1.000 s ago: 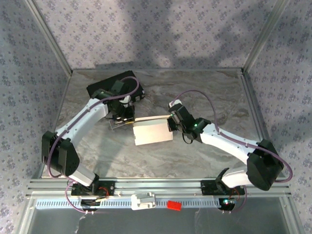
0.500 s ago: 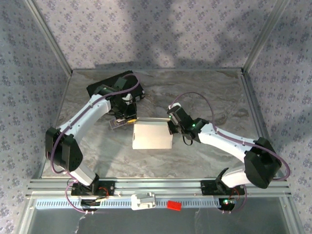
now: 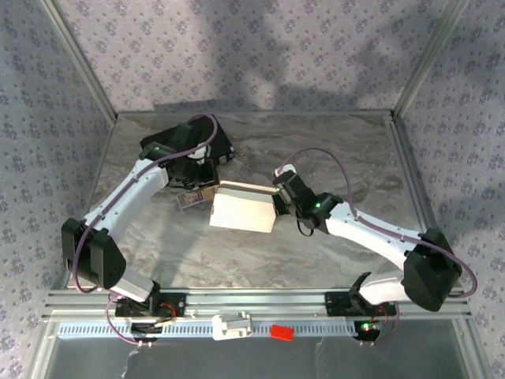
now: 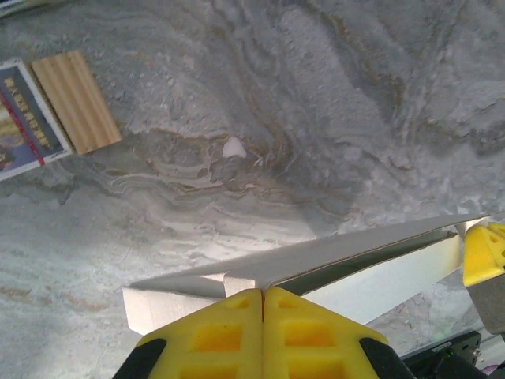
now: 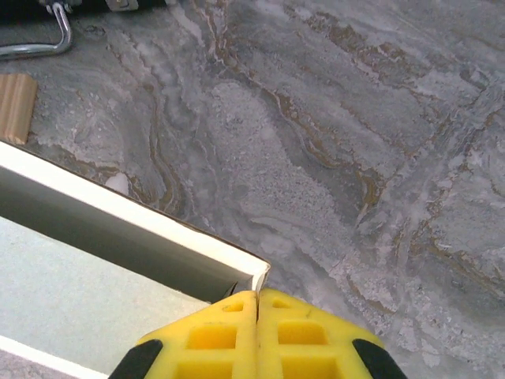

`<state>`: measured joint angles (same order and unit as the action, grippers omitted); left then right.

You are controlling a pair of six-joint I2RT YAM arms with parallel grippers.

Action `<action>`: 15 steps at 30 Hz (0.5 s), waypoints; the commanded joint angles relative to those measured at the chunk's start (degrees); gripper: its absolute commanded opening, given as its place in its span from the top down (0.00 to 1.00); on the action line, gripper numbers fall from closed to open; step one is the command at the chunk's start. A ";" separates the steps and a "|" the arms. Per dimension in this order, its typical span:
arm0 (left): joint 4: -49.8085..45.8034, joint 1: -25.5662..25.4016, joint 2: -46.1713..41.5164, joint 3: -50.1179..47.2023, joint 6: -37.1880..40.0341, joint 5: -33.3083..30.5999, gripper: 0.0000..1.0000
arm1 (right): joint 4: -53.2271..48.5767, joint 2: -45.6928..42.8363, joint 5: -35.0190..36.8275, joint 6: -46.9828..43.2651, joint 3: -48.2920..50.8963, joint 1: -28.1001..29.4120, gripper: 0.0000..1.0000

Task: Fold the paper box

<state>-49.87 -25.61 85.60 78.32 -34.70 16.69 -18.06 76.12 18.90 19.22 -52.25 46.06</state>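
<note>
Soft even light, broad shadows on back wall, sharp wrist views

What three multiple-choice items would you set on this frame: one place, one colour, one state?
1. From the top camera, where does the black case lie relative to the paper box?
A. To its far left
B. To its near right
C. On top of it

2. What colour are the tool fingers?
A. Red
B. Yellow
C. Blue

3. What state is the right tool in?
A. Wide open
B. Shut on nothing
C. Shut on a corner of the paper box

Answers:
1 A: the case sits toward the far left of the table, beyond the box.
2 B: both wrist views show yellow fingers.
3 C: the right wrist view shows the fingers pressed together at the box's corner.
</note>
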 commanded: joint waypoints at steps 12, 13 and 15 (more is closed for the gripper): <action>5.80 1.49 -3.39 -6.90 1.94 4.81 1.00 | 1.68 0.56 2.89 0.02 1.00 2.74 1.00; 4.79 1.73 -3.02 -5.94 1.75 5.08 1.00 | 1.63 0.48 3.31 -0.04 1.01 2.97 1.00; 3.12 1.77 -2.41 -4.31 1.22 5.24 1.00 | 1.73 0.57 3.83 0.14 1.26 3.25 1.00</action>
<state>-45.63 -24.01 83.37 70.57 -33.28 18.90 -16.95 76.18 21.58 19.07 -51.55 48.31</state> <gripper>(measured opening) 0.060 0.060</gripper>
